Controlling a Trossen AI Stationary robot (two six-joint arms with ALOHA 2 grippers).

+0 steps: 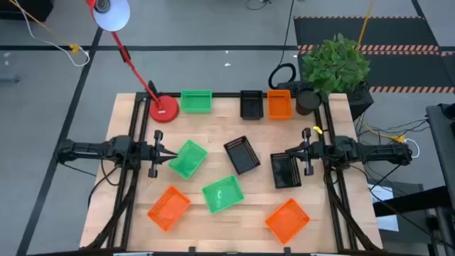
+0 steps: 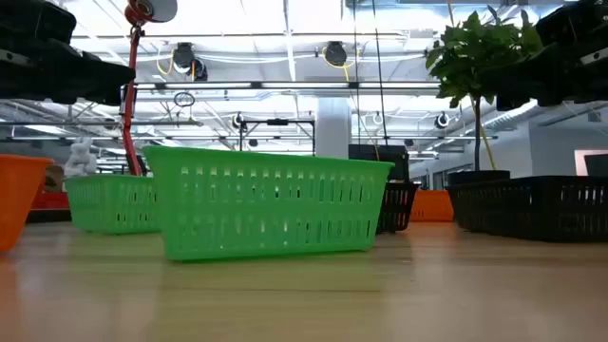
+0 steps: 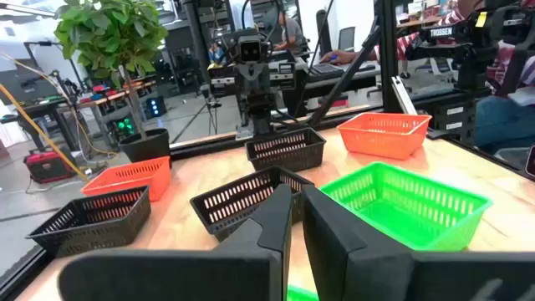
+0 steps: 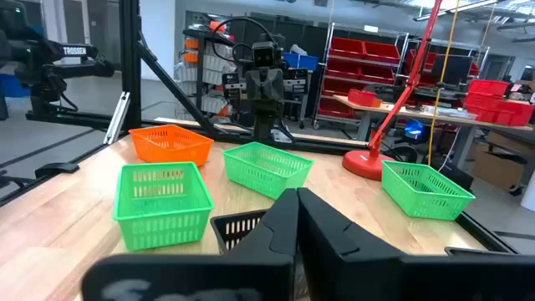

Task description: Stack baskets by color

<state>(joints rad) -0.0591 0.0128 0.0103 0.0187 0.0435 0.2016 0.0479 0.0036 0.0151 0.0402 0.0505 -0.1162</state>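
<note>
Several baskets stand on their bottoms on the wooden table. At the far edge are a green one (image 1: 196,101), a black one (image 1: 251,104) and an orange one (image 1: 279,104). Mid-table lie a green basket (image 1: 188,158) and two black ones (image 1: 242,154) (image 1: 286,171). Nearer are a green one (image 1: 222,194) and two orange ones (image 1: 168,208) (image 1: 287,220). My left gripper (image 1: 172,156) hovers by the mid green basket's left rim, its fingers (image 3: 276,221) all but together, holding nothing. My right gripper (image 1: 277,156), shut and empty, hovers over the right black basket's (image 4: 241,226) rim.
A red lamp base (image 1: 163,109) stands at the far left and a potted plant (image 1: 334,67) at the far right corner. Bare wood shows between the baskets and along the near edge (image 2: 304,294). A black frame (image 1: 135,135) borders the table.
</note>
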